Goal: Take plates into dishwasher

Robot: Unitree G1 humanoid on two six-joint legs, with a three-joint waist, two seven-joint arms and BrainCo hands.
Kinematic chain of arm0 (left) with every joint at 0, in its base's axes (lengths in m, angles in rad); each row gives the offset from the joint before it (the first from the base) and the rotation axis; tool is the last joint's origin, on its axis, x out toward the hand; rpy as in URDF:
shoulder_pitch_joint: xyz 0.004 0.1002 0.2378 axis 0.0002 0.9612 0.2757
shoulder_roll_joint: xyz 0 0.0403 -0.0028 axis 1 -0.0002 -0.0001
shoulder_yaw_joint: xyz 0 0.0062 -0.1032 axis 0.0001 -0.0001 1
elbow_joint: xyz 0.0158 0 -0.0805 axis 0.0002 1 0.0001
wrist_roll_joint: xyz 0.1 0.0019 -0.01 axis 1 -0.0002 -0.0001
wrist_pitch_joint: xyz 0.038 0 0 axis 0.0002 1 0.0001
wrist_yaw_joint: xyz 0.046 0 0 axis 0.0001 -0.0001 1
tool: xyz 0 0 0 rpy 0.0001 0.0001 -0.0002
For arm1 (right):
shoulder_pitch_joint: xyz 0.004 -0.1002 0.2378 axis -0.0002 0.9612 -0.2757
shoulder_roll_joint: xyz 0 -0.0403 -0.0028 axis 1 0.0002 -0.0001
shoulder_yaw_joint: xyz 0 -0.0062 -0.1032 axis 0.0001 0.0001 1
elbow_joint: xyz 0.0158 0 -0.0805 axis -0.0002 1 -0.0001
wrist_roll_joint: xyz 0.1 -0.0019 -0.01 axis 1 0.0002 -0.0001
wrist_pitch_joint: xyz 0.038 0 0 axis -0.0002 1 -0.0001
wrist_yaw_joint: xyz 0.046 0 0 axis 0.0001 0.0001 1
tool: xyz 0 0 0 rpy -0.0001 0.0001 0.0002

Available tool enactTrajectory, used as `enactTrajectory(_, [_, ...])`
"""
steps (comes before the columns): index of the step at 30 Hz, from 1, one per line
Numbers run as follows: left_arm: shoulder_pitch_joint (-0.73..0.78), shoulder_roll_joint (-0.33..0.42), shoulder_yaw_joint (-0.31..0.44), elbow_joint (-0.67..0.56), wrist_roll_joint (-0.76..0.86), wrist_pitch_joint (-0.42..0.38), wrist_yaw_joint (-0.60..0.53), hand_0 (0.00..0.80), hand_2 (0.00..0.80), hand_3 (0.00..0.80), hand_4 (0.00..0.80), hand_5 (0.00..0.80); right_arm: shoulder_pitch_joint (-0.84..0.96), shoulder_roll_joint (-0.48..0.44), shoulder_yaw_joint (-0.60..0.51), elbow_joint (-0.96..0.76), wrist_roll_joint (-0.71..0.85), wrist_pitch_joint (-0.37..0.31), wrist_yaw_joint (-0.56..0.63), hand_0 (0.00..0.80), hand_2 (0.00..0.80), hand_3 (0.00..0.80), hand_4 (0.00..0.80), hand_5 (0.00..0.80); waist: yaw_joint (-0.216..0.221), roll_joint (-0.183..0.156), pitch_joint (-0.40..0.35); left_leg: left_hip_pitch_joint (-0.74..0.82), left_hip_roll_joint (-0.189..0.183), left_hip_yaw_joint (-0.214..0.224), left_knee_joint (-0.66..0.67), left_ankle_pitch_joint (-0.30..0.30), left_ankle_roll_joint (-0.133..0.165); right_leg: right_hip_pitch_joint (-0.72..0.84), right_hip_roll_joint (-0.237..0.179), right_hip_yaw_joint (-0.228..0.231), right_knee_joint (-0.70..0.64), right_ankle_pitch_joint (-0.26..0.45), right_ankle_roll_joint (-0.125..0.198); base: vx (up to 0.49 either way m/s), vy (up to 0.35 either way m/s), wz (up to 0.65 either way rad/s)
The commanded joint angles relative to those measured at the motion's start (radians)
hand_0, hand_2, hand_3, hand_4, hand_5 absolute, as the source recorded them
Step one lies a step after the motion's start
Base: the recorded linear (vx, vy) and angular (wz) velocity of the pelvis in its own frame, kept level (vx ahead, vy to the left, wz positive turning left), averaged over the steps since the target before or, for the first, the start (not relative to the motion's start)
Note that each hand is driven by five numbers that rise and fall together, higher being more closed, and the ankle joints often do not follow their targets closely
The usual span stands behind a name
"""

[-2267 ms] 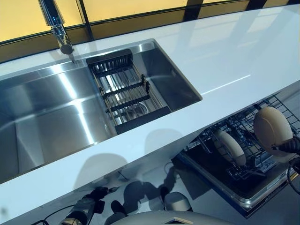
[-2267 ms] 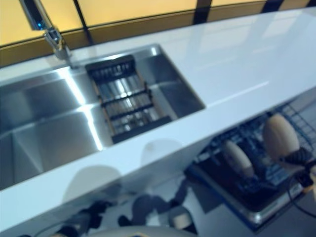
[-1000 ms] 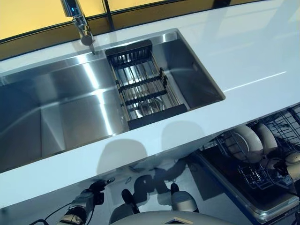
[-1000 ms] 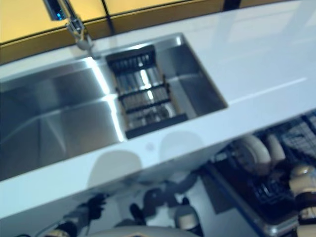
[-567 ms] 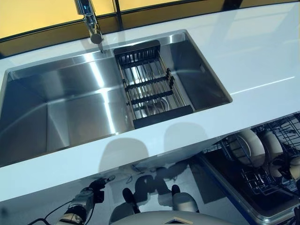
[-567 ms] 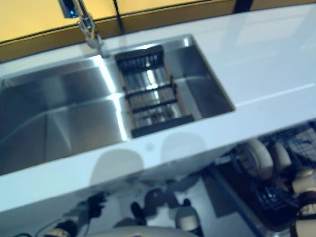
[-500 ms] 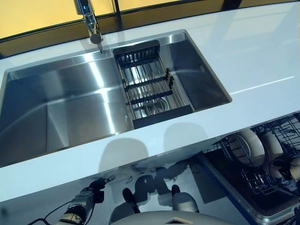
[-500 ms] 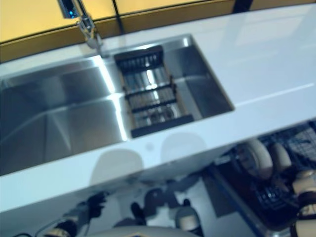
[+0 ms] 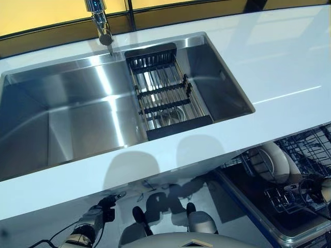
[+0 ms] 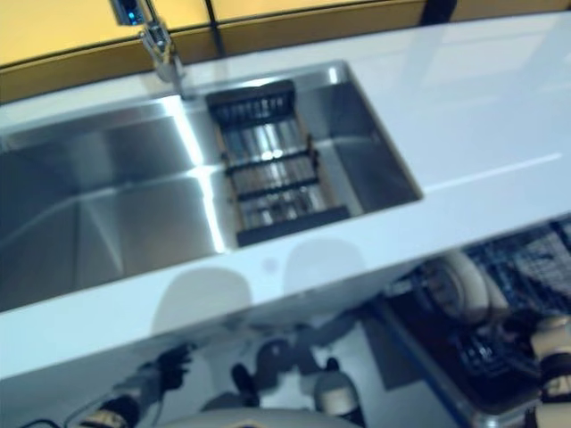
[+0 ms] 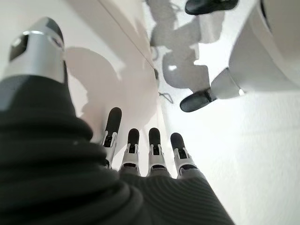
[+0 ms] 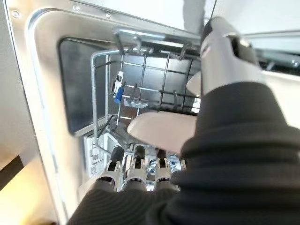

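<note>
Cream plates (image 9: 270,161) stand on edge in the wire dishwasher rack (image 9: 305,150), below the counter at the lower right. My right hand (image 9: 324,189) hovers just to the right of them, low over the rack. In the right wrist view its fingers (image 12: 136,171) are straight and its thumb (image 12: 225,51) is spread. A cream plate (image 12: 159,126) sits in the rack (image 12: 101,93) just past the fingers, and they do not grip it. My left hand (image 9: 93,223) hangs idle and open by the white cabinet front, fingers (image 11: 140,147) straight.
A steel sink (image 9: 62,119) is set in the white counter (image 9: 279,57), with a black drying rack (image 9: 160,93) inside it and a tap (image 9: 99,18) behind. The open dishwasher door (image 9: 248,204) juts out at floor level on the right.
The plate my right hand held up 2.3 s ago now stands in the rack by the first plate. The hand has let go and drawn slightly away. The camera has also shifted.
</note>
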Motion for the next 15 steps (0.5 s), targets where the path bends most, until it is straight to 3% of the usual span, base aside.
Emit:
enactTrajectory(1, [-0.048, 0.022, 0.057, 0.027, -0.084, 0.001, 0.045, 0.0, 0.0, 0.0, 0.0, 0.0, 0.014, -0.062, -0.031, -0.029, 0.027, 0.016, -0.036, 0.0, 0.0, 0.0, 0.0, 0.0, 0.019, -0.034, -0.058, 0.124, 0.02, 0.024, 0.075, -0.207, 0.035, -0.187, 0.027, 0.046, 0.054, 0.12, 0.058, 0.0, 0.0, 0.0])
enactTrajectory(15, [-0.036, 0.011, 0.131, 0.142, -0.212, 0.026, 0.096, 0.0, 0.0, 0.0, 0.0, 0.0, 0.124, -0.118, -0.188, -0.155, 0.213, 0.044, -0.126, 0.0, 0.0, 0.0, 0.0, 0.0, 0.002, -0.089, -0.105, 0.134, 0.01, 0.034, 0.062, -0.212, 0.045, -0.177, 0.047, 0.064, 0.02, 0.147, 0.074, -0.016, 0.054, -0.02])
